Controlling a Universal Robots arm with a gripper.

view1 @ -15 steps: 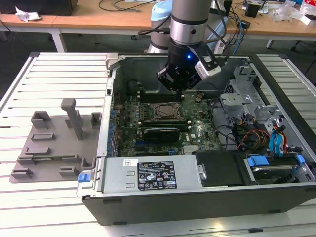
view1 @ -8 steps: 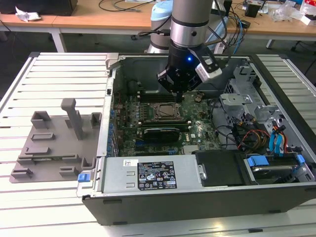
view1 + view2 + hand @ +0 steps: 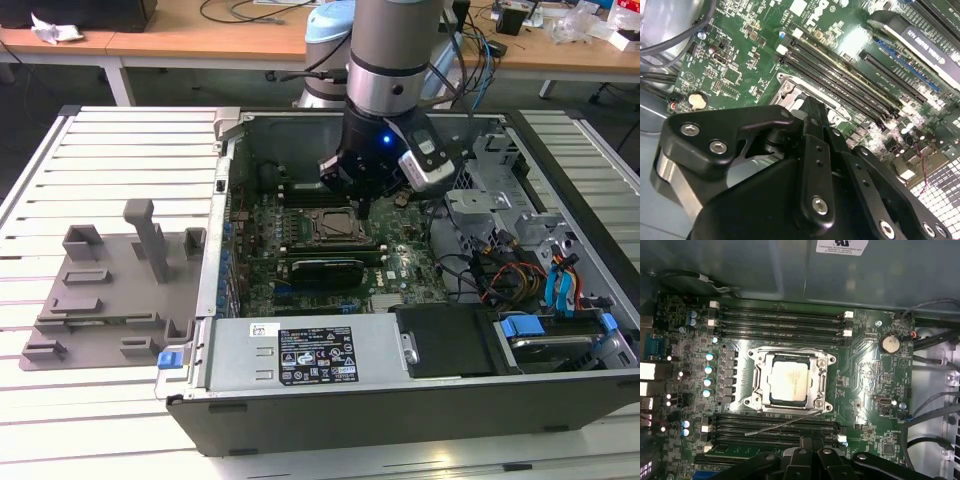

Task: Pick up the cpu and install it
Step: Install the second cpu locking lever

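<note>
— Inside the open computer case, what is the arm doing?

— Its gripper hangs just above the green motherboard, beside the socket. In the second wrist view the black fingers sit pressed together, holding nothing.

— And the chip?

— The cpu lies flat in the metal socket frame, silvery top up, between 2 banks of memory slots. A thin lever crosses the board just beside the frame.

— Anything outside the case?

— A grey plastic tray rests on the table at the exterior view's left.
</note>
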